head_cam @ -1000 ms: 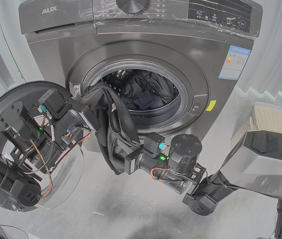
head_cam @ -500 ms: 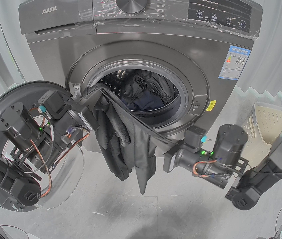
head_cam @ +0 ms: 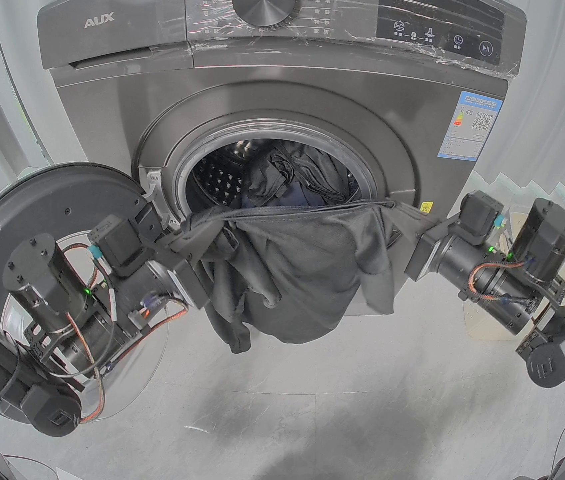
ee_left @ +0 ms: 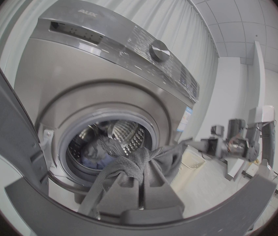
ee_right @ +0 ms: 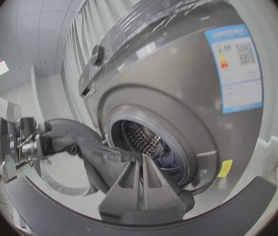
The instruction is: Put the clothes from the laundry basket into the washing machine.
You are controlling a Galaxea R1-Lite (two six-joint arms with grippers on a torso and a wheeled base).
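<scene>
A dark grey garment (head_cam: 296,261) is stretched out flat in front of the washing machine's round opening (head_cam: 272,188), held at both ends. My left gripper (head_cam: 186,235) is shut on its left corner, and the bunched cloth (ee_left: 135,163) shows between that gripper's fingers. My right gripper (head_cam: 410,225) is shut on the right corner, with the garment (ee_right: 103,163) running from its tip toward the other arm. Dark clothes (head_cam: 296,175) lie inside the drum. The cream laundry basket (head_cam: 516,218) sits low at the right, mostly hidden behind my right arm.
The round washer door (head_cam: 49,201) stands swung open at the left, just behind my left arm. The grey floor (head_cam: 296,401) below the garment is bare. White curtains hang on both sides of the machine.
My right gripper has pulled its end of the garment up and to the right, spreading the hanging cloth wide across the opening. The left gripper has dropped slightly.
</scene>
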